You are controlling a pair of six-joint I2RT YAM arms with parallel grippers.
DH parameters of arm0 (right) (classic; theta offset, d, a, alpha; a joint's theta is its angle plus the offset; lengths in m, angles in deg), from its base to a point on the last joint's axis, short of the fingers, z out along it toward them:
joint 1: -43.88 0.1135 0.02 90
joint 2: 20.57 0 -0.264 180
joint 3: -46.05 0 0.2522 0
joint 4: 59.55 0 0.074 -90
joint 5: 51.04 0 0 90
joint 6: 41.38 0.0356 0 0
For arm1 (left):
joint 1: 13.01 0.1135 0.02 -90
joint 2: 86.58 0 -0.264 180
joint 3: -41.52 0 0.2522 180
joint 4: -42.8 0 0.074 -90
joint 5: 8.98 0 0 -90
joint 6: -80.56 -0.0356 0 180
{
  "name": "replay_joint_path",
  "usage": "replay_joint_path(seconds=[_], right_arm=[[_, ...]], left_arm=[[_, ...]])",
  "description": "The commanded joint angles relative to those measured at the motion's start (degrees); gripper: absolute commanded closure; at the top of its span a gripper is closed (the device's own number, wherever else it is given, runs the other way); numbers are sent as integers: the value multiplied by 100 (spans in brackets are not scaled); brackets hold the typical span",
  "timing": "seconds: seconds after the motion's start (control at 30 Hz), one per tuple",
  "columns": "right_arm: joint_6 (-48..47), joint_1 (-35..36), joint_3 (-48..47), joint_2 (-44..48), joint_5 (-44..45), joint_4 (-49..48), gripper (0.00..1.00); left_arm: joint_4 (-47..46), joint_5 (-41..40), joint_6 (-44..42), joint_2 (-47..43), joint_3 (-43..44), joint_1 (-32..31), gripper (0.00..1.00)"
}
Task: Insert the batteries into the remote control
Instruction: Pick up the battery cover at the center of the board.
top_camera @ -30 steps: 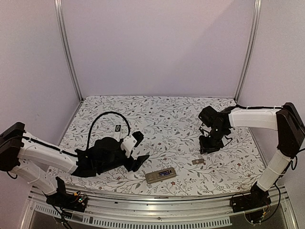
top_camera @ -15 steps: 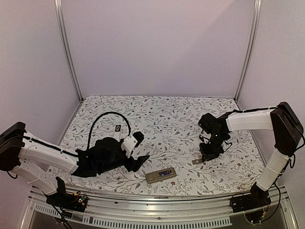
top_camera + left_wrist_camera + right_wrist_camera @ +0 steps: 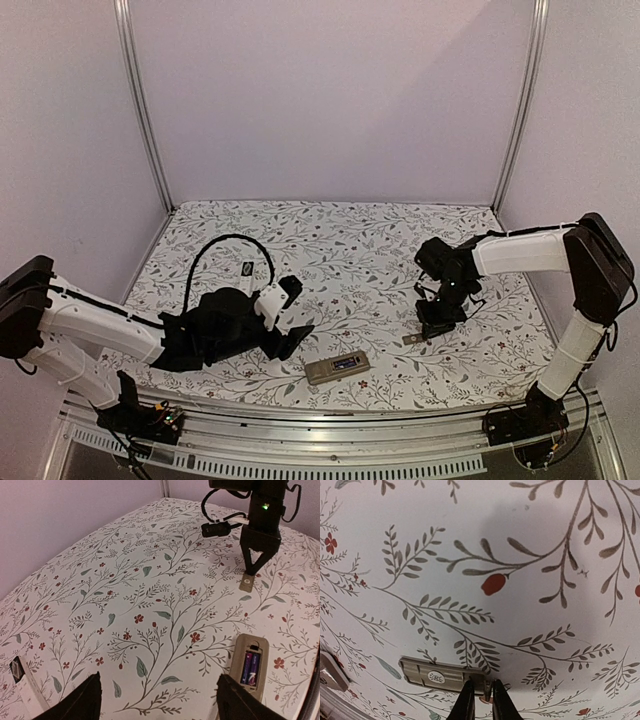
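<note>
The right fingers [image 3: 466, 704] have come down over the last second and now pinch the end of the cover [image 3: 437, 674], which lies flat on the surface [image 3: 350, 250]. The left fingers [image 3: 82, 700] stay spread and unmoved. The batteries [image 3: 251, 666] sit inside the remote [image 3: 337, 368], which has not shifted.

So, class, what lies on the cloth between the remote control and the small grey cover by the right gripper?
Nothing: only bare floral cloth separates the remote control from the cover. The left wrist view shows it best.
</note>
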Motion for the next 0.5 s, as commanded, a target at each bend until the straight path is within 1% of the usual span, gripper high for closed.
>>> replay_joint_path(seconds=[0.0,0.2,0.47], right_arm=[[-20,-14,-33,-115,-24,-58,89],[-19,-14,-36,-102,-63,-27,100],[-176,-7,-271,165,-59,58,100]], left_arm=[[39,-22,-46,34,85,30,21],[42,-27,-56,28,90,30,21],[49,97,113,34,175,27,21]])
